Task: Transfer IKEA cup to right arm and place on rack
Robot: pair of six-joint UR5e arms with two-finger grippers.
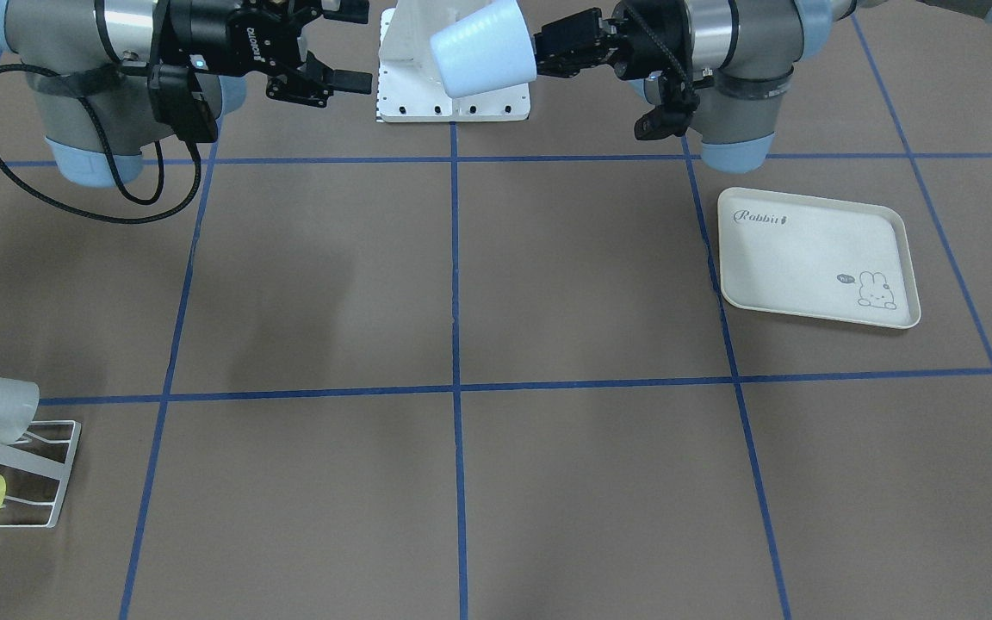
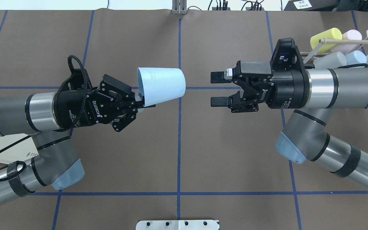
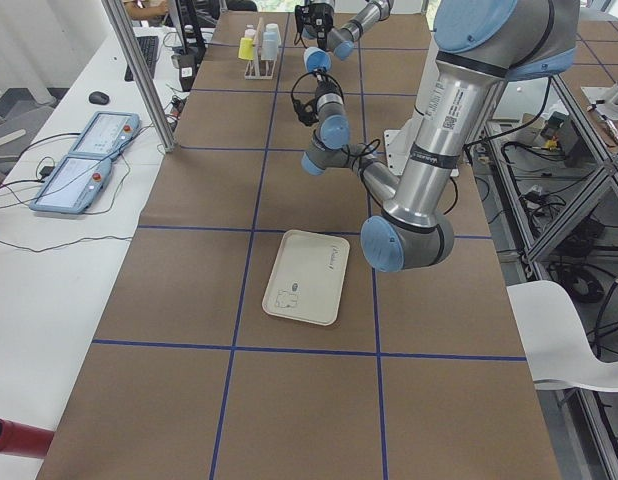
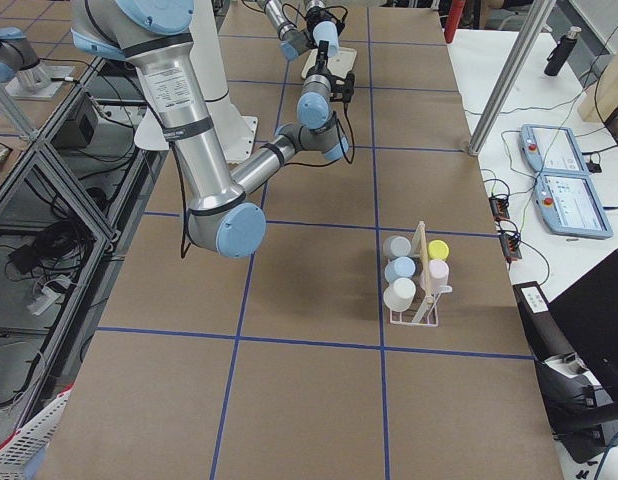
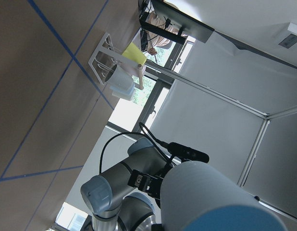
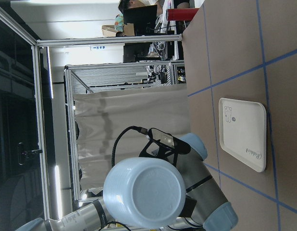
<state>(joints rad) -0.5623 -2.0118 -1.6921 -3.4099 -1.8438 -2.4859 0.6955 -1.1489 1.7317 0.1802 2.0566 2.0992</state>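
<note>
- Here, the left pincer [image 2: 141, 103] is clamped on the rim of the pale blue cup [image 2: 161, 85], held sideways above the desk [image 2: 177, 153].
- The right pincer [image 2: 218, 89] is spread apart, near its base, not touching.

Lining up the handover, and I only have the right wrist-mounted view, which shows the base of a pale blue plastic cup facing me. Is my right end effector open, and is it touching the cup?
Observer: The overhead view shows the right end effector open and clearly apart from the pale blue tapered plastic cup.
Operator: How is the left arm holding it?
Observer: The left end effector is shut on the rim at the cup's wide end. The cup lies sideways in the air.
Operator: And the rack?
Observer: The small white wire-frame rack stands beyond your right arm, on the side away from the robot's base. It already carries five plastic cups.
</note>
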